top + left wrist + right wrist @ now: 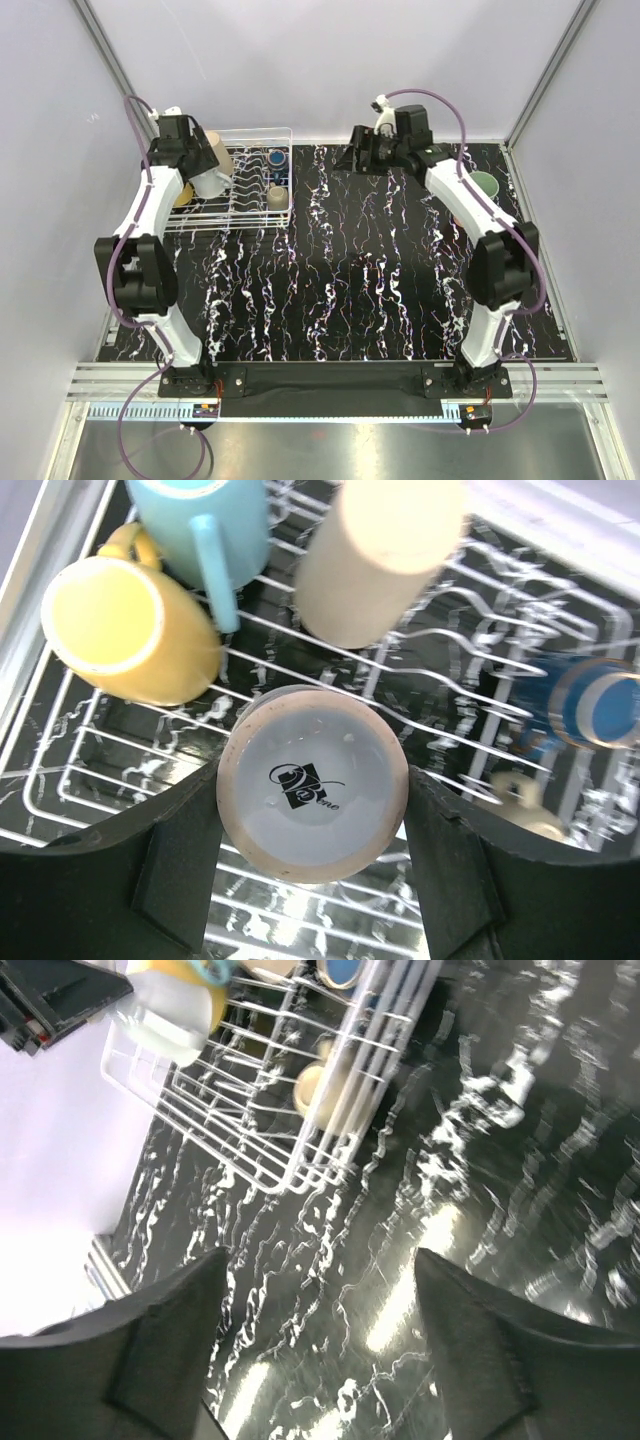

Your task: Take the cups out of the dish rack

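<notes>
The white wire dish rack (262, 205) stands at the table's far left. My left gripper (205, 162) is over its left part, shut on a white cup (312, 783) held bottom-up, a logo on its white base. Both fingers (185, 865) press its sides. Below it in the rack lie a yellow mug (125, 630), a pale blue mug (200, 520), a tan tumbler (375, 560) and a blue mug (590, 705). My right gripper (352, 158) is open and empty above the bare table, right of the rack. In the right wrist view (320, 1350) the rack (270, 1110) shows at upper left.
A green cup (483, 183) stands on the black marbled table (350, 270) at the far right, beside the right arm. White walls close in the back and sides. A cream cup (335, 1095) lies at the rack's right end.
</notes>
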`<state>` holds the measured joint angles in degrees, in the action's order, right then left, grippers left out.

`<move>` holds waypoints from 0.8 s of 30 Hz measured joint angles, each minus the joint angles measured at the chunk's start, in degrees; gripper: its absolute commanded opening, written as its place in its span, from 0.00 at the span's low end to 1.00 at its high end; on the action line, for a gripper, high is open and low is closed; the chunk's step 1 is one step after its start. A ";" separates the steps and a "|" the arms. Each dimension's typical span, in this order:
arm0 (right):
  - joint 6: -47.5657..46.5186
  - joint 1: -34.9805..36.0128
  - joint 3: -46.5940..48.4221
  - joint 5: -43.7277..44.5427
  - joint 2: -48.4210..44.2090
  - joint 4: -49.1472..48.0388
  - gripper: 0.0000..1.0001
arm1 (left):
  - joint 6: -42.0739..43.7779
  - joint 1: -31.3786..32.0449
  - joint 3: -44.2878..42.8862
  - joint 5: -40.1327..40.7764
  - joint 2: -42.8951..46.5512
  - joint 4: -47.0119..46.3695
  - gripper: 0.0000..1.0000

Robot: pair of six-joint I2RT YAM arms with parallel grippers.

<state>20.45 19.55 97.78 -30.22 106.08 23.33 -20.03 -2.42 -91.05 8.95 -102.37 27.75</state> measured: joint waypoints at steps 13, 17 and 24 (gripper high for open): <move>16.37 3.61 9.53 -9.01 12.52 -10.82 0.88 | -9.07 0.22 5.51 -15.50 13.70 -4.48 0.00; 25.44 3.91 6.93 -13.73 13.31 -23.98 0.89 | -13.29 0.24 8.68 -21.31 16.04 -7.89 0.00; 42.58 4.42 2.60 -17.25 16.55 -45.20 0.84 | -21.51 0.33 16.35 -29.22 18.14 -15.52 0.00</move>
<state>63.02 23.97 100.38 -47.46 122.63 -21.87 -41.54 -2.09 -74.70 -20.27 -84.23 12.23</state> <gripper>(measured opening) 0.854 0.689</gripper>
